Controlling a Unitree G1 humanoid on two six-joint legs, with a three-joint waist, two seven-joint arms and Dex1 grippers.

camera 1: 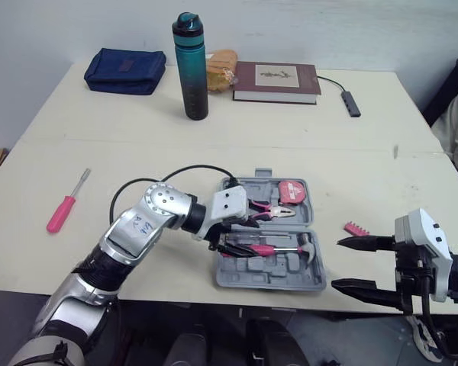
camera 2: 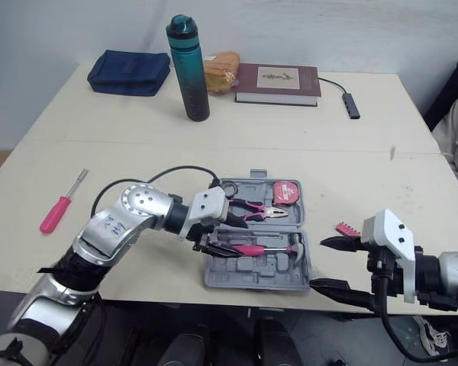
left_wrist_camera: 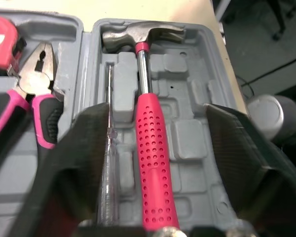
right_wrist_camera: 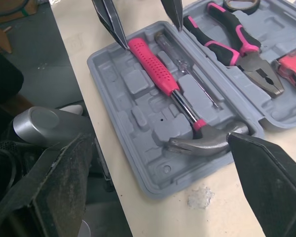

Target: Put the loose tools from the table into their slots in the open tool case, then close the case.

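- The left gripper (camera 2: pixel 214 245) sat low over the open case (camera 2: pixel 252 278), fingers spread at the handle end of the hammer (camera 2: pixel 253 249).
- Pliers (camera 2: pixel 253 206) and a tape measure (camera 2: pixel 285 192) lay in the case half beyond that gripper.
- The right gripper (camera 2: pixel 318 264) hung at the table (camera 2: pixel 214 145) edge just beside the case's hammer-head end, fingers wide apart and pointing at the case.
- A pink bit holder (camera 2: pixel 346 228) lay near its upper finger.
- A screwdriver (camera 2: pixel 58 210) lay well apart from the left gripper, on its outer side.
- A bottle (camera 2: pixel 188 70), pouch (camera 2: pixel 130 72) and book (camera 2: pixel 277 82) stood far beyond both grippers.
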